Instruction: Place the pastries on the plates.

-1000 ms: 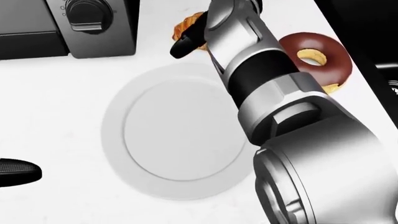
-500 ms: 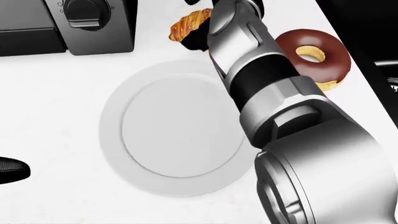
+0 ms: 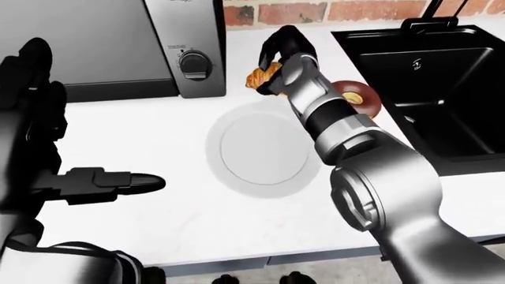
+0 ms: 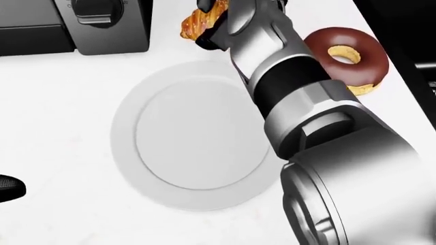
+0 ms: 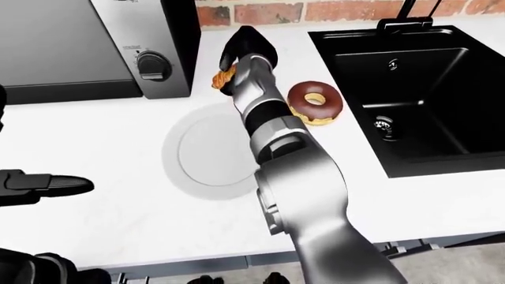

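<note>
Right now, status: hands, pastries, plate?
Right hand shut on croissant, up past the plate's far rim. Left hand open, idle at left. Plate bare. Donut on counter beside sink; right forearm overhangs plate.

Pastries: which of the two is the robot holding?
The golden flaky croissant, gripped in the right hand above the white counter. The chocolate-glazed ring doughnut lies untouched beside the black sink.

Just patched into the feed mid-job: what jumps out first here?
The right hand at the top of the left-eye view, its fingers closed on a croissant just above the bare white plate. A chocolate donut lies on the counter between plate and black sink.
</note>
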Robot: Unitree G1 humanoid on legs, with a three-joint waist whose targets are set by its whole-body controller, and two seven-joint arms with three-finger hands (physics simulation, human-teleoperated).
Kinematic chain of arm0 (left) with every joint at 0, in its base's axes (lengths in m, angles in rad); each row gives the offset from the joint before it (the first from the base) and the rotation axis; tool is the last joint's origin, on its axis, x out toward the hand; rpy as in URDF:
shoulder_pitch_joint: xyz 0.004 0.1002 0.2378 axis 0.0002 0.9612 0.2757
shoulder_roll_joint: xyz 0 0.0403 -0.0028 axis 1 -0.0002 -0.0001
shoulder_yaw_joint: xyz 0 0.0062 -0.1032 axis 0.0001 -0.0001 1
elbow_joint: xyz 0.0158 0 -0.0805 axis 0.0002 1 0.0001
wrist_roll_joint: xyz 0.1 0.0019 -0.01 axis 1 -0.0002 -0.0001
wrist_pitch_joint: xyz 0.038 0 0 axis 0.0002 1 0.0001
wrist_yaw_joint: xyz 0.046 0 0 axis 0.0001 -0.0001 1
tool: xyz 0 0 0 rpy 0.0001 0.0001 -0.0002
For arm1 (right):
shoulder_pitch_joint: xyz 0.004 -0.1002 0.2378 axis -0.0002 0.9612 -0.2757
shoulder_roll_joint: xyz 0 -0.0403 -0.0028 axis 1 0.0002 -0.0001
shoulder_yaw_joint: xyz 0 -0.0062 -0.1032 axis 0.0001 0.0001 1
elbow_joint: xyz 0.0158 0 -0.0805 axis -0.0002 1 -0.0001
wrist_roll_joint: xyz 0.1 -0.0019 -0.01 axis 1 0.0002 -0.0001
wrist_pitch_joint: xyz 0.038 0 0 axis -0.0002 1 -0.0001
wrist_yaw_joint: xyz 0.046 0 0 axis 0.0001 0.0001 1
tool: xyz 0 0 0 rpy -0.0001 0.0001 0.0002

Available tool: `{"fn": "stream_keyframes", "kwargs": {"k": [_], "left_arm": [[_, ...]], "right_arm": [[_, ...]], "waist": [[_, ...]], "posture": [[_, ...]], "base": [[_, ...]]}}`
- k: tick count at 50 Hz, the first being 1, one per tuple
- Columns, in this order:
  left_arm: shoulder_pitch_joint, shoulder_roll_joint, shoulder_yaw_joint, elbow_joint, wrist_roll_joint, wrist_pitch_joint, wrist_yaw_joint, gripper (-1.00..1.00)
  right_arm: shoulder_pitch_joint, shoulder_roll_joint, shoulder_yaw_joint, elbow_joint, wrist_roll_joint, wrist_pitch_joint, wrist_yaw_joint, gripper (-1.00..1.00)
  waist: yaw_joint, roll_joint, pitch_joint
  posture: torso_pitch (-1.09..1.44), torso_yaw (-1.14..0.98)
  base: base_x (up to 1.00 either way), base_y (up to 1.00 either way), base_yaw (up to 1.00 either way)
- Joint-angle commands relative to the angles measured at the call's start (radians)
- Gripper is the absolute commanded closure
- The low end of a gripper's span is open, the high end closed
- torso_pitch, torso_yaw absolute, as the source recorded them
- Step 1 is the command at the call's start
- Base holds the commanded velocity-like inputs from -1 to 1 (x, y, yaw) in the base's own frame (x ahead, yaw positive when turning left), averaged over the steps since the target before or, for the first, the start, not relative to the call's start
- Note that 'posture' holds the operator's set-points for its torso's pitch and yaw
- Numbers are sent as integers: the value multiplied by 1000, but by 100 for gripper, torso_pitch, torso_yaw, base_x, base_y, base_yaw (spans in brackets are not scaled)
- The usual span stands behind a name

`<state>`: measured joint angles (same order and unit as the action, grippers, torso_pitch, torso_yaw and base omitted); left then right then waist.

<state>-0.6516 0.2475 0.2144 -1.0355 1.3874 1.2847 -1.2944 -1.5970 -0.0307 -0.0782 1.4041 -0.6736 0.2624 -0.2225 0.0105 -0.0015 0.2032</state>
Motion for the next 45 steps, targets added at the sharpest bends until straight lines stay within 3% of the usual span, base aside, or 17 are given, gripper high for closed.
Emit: {"fn": "stream_keyframes", "kwargs": {"k": [1,11,17,28,38,45], "left_arm": [[-18,14,-6,-12,-3,-6,20,-100],[-9,36,-31,-12,-27,25,46,-100],[10,1,-25,-12,-41,-6,68,-100],[24,-32,-49,-12,-60,-19,113,-100],[36,-45,-17,-12,-84,-43,120,-100],[35,-42,-22,-12,-87,-39,123,-100]], "right_arm": [[-58,-19,-6,-53,-1,-48,-54,100],[-90,-41,-13,-54,13,-66,-66,100],[-111,-59,-10,-69,33,-82,35,100],[-192,-129,-9,-90,83,-84,105,100],[-210,-163,9,-165,133,-79,224,100],[-220,-183,-7,-236,223,-52,248,100]], "waist": [[-1,6,-38],[-3,6,-38],[-4,4,-37],[-3,5,-33],[-6,4,-32],[-5,4,-32]], "posture": [[23,0],[23,0],[23,0],[23,0],[23,0],[23,0]], "base": [[0,0,0],[0,0,0],[0,0,0],[0,0,0],[0,0,0],[0,0,0]]}}
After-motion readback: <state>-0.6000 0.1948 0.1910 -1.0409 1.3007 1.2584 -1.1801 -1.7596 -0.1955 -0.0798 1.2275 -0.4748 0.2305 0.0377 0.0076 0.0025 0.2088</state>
